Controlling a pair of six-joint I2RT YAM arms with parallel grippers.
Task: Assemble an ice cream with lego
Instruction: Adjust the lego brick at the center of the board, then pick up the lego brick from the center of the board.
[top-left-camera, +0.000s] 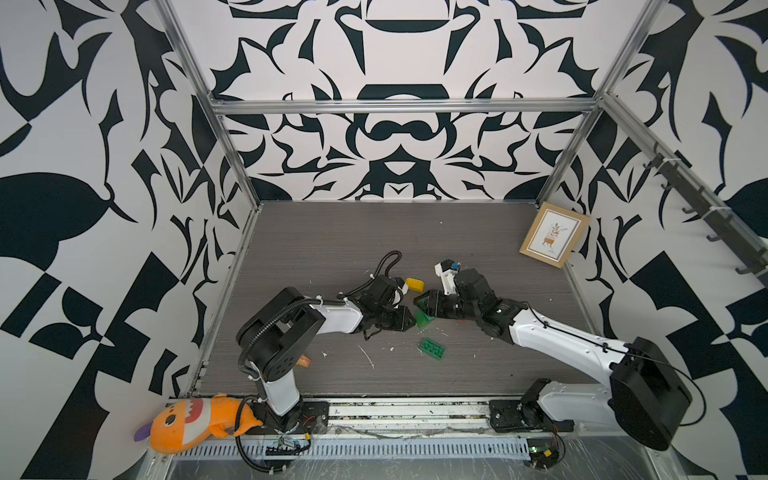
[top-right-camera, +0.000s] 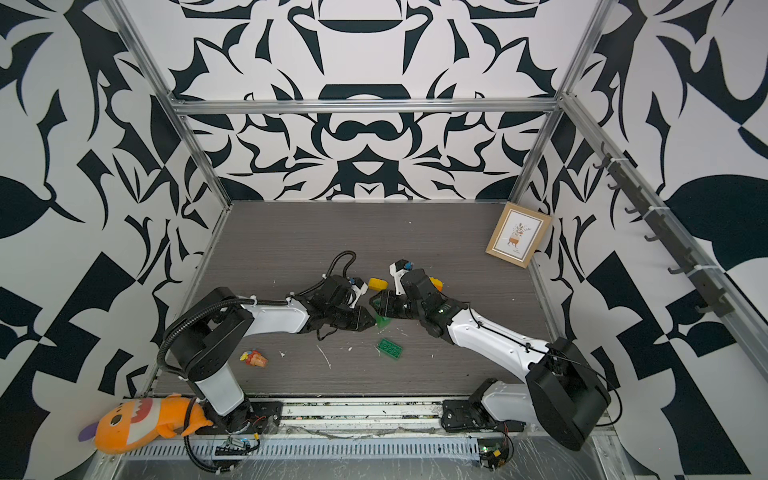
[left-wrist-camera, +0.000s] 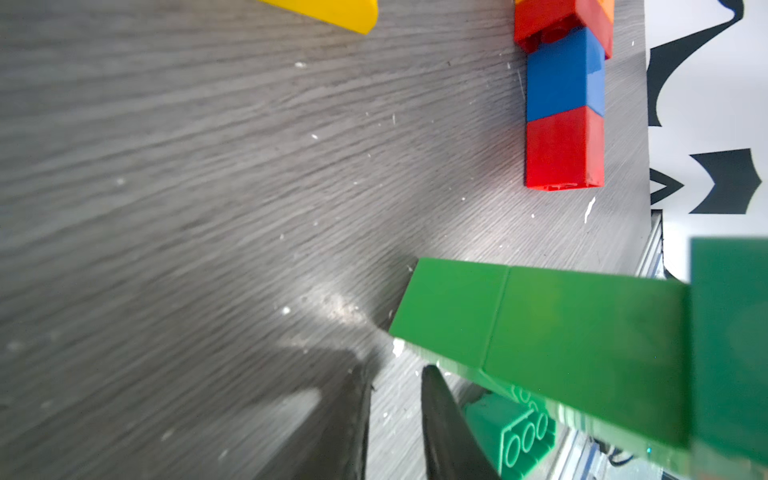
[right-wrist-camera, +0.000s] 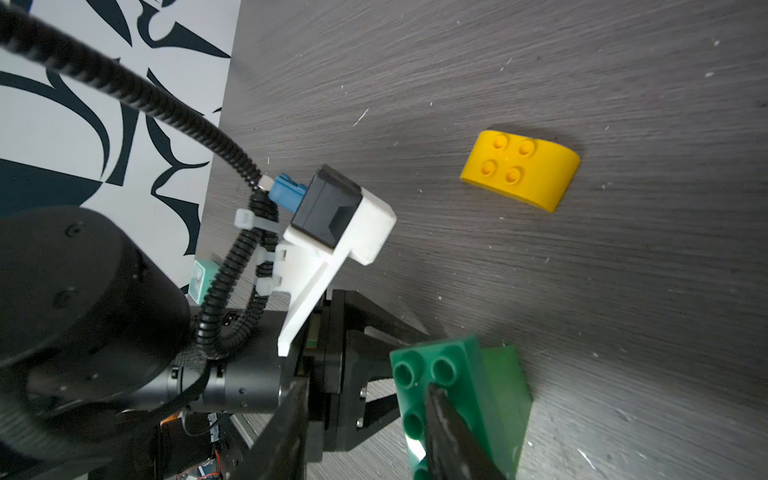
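At the middle of the table (top-left-camera: 332, 249), a tilted green lego stack (top-left-camera: 424, 322). At its 9 o'clock, left gripper (top-left-camera: 409, 320), slightly open on nothing. Just at its 12 o'clock, right gripper (top-left-camera: 420, 306), jaws spread, one finger (right-wrist-camera: 453, 432) against the studded face. Flat green brick (top-left-camera: 432, 348) loose at 6 o'clock; yellow dome (top-left-camera: 414, 284) farther out at 12 o'clock.

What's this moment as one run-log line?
left gripper slightly open | right gripper open at green bricks | yellow dome brick loose | red-blue stack on table
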